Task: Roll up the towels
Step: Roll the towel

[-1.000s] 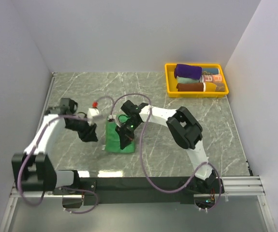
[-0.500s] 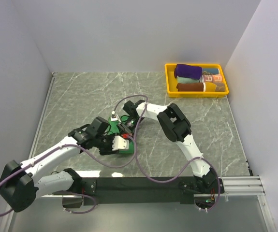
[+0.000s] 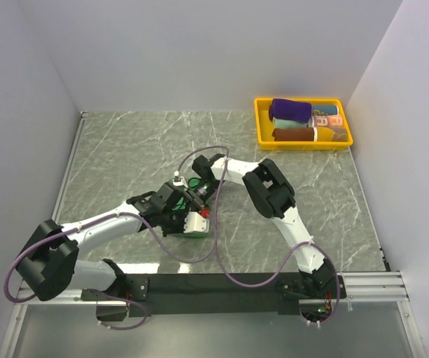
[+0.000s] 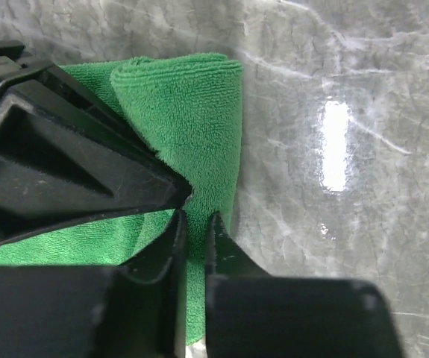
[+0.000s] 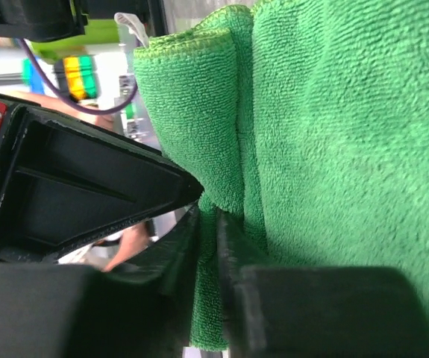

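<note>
My left gripper and right gripper each pinch the folded edge of the green towel; mid-roll, I judge; next both must turn it over together.

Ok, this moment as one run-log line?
left gripper: shut on green towel | right gripper: shut on green towel | green towel: folded in layers | purple towel: in yellow tray

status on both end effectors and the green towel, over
Left end effector shut on green towel edge. Right end effector shut on it too. Yellow tray far off.
</note>
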You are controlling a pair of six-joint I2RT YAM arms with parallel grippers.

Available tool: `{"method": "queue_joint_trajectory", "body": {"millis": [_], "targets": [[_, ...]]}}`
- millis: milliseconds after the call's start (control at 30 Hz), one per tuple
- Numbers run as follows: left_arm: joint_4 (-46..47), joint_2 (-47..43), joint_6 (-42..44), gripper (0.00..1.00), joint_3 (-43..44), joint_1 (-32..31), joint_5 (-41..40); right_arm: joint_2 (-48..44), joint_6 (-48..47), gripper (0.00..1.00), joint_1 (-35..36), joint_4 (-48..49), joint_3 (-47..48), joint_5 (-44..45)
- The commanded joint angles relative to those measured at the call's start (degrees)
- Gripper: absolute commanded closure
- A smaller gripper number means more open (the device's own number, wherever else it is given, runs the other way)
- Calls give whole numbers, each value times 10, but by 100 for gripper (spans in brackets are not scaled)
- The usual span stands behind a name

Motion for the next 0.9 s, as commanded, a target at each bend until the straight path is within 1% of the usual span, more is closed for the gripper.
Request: {"method": "queue_joint_trajectory", "body": {"millis": [0, 33, 67, 133, 267, 333, 367, 467, 500, 533, 567, 600, 667, 700, 800, 867], "targets": [[-44, 43, -11, 96, -19, -2, 2, -22, -34, 76, -12, 16, -32, 146], [-59, 46, -12, 97, -14, -3, 10, -41, -35, 69, -17, 13, -33, 161], [-80, 55, -9, 99, -3, -2, 33, -51, -41, 66, -21, 3, -31, 172], [-126, 64, -5, 99, 5, 5, 55, -83, -45, 61, -32, -1, -22, 209], [-179, 117, 5, 99, 43, 27, 108, -135, -35, 58, -65, 6, -13, 261], [-204, 140, 2, 99, 65, 51, 122, -168, -31, 58, -96, 10, -19, 267], [-214, 164, -1, 99, 90, 71, 128, -181, -24, 58, -107, 13, -24, 273], [-263, 223, 8, 99, 157, 103, 165, -250, -9, 58, -149, 42, -74, 280], [-276, 241, 13, 99, 177, 123, 179, -290, -7, 58, -159, 50, -110, 283], [-290, 258, 15, 99, 197, 131, 183, -311, -5, 58, -168, 70, -130, 285], [-312, 294, 22, 99, 235, 146, 187, -334, -4, 58, -181, 82, -153, 289], [-323, 313, 24, 99, 255, 152, 189, -377, -1, 58, -187, 94, -198, 299], [-349, 366, 30, 99, 307, 167, 189, -420, 8, 59, -197, 129, -246, 310], [-358, 386, 32, 99, 324, 169, 190, -461, 8, 60, -198, 141, -289, 321], [-386, 454, 45, 99, 378, 181, 190, -523, -10, 63, -191, 159, -357, 348], [-392, 497, 48, 99, 407, 184, 185, -543, -28, 65, -192, 157, -379, 365]]}}
